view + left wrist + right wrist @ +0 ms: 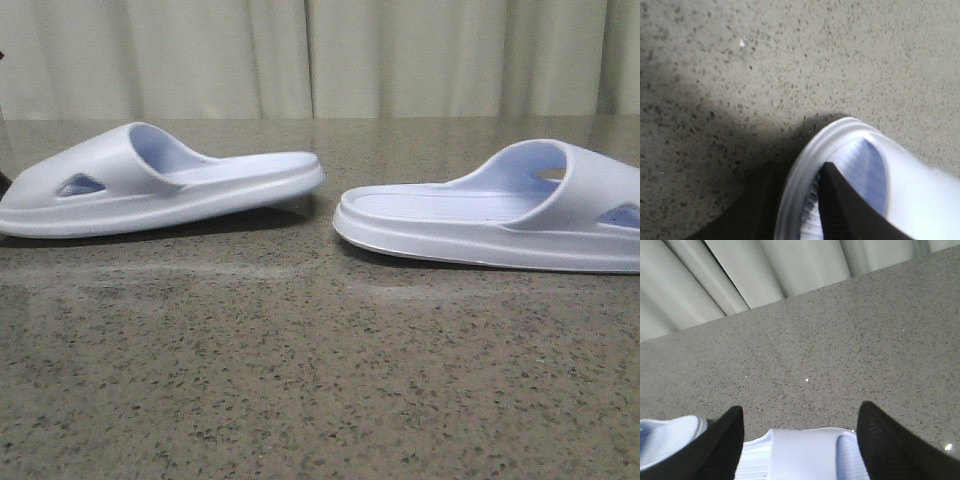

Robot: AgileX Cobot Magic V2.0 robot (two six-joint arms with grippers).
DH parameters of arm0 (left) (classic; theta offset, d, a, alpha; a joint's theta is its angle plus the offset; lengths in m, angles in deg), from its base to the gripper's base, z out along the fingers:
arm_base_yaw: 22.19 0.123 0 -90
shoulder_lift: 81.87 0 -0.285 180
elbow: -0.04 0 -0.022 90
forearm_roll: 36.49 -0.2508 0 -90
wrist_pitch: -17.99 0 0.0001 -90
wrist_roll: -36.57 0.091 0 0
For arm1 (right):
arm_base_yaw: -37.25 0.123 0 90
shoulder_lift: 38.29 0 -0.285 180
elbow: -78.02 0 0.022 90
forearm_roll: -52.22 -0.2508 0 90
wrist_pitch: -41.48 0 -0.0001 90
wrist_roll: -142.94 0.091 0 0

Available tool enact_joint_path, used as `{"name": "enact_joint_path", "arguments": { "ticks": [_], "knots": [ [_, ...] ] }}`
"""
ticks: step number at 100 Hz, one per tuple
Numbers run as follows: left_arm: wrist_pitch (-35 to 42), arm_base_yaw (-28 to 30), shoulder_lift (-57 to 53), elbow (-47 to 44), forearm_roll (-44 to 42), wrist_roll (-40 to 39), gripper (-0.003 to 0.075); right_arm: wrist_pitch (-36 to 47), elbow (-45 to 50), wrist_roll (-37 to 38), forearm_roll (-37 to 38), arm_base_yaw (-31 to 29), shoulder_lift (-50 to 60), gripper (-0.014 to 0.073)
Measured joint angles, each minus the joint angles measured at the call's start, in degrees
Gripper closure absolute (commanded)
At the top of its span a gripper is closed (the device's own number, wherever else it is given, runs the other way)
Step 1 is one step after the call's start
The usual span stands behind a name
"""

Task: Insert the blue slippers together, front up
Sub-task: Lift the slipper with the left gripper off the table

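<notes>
Speckled stone worktop (300, 380), backed by pale curtains (400, 55). Left slipper (150, 185): rim pinched between the closed left jaws (802, 200), heel end raised off the worktop. Right slipper (500, 215): laid flat, set between the wide-open right jaws (800, 440), not gripped. Slippers are placed heel to heel, apart.

Speckled grey-brown stone table (300, 380) — two blue slippers (160, 180) on it, heels facing, apart
</notes>
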Motion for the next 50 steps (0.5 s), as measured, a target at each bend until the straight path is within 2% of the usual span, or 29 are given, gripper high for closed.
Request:
{"name": "enact_joint_path", "arguments": {
  "ticks": [12, 35, 50],
  "knots": [
    [-0.35, 0.0, 0.1, 0.0, 0.11, 0.2, 0.0705, 0.0, 0.0, 0.0, 0.0, 0.0, 0.0, 0.0174],
    [-0.56, 0.0, 0.1, 0.0, 0.36, 0.9, 0.0704, 0.0, 0.0, 0.0, 0.0, 0.0, 0.0, 0.0174],
    [-0.56, 0.0, 0.1, 0.0, 0.56, 4.17, 0.0704, 0.0, 0.0, 0.0, 0.0, 0.0, 0.0, 0.0174]
  ]
}}
